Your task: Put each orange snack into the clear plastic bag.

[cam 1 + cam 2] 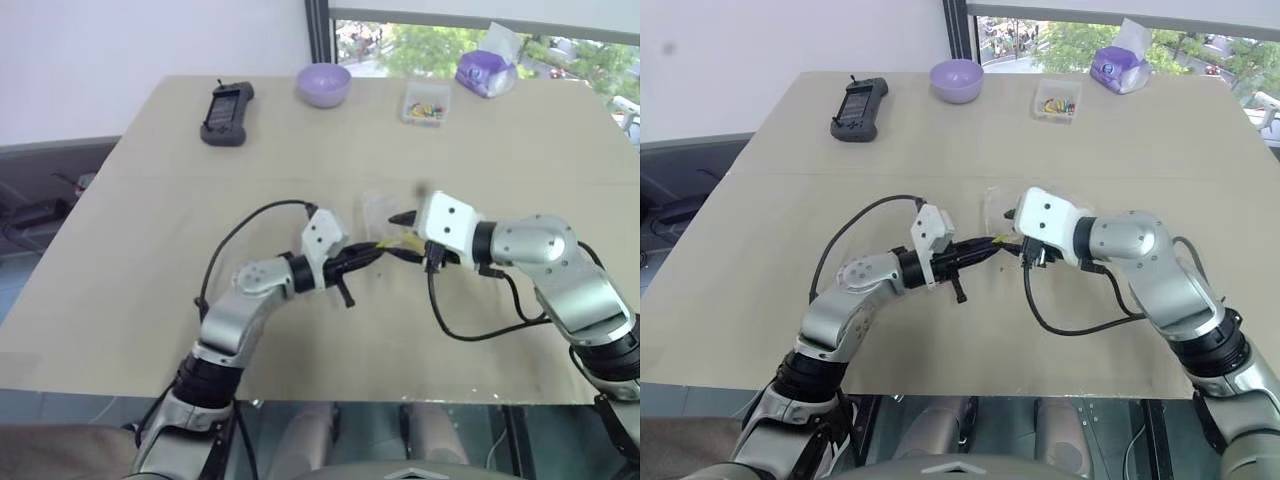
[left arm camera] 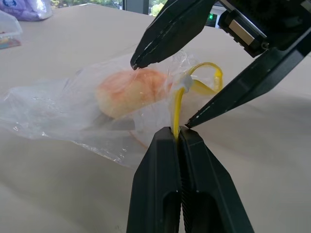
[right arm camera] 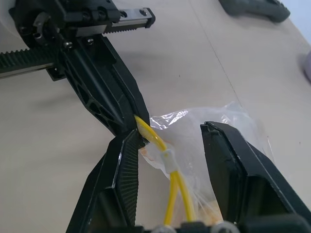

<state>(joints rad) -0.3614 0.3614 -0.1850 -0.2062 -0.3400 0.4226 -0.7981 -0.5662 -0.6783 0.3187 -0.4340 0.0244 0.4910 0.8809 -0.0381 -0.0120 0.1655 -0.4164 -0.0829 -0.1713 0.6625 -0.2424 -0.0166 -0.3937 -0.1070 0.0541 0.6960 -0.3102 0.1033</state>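
While left tool (image 2: 179, 133) pinches clear plastic bag (image 2: 73, 111), right tool (image 3: 170, 145) gapes empty.

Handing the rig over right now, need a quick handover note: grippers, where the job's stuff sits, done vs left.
Left gripper: shut on the yellow seal strip of the clear plastic bag, mid-table.
Right gripper: open, its fingers astride the bag's mouth by the strip's white slider, gripping nothing.
Orange snack: already inside the bag, which lies on the table.
Done: that snack is bagged.
Left: the strip loops loose at the mouth, so the seal looks unfinished. I see no other snack on the table; check before wrapping up.
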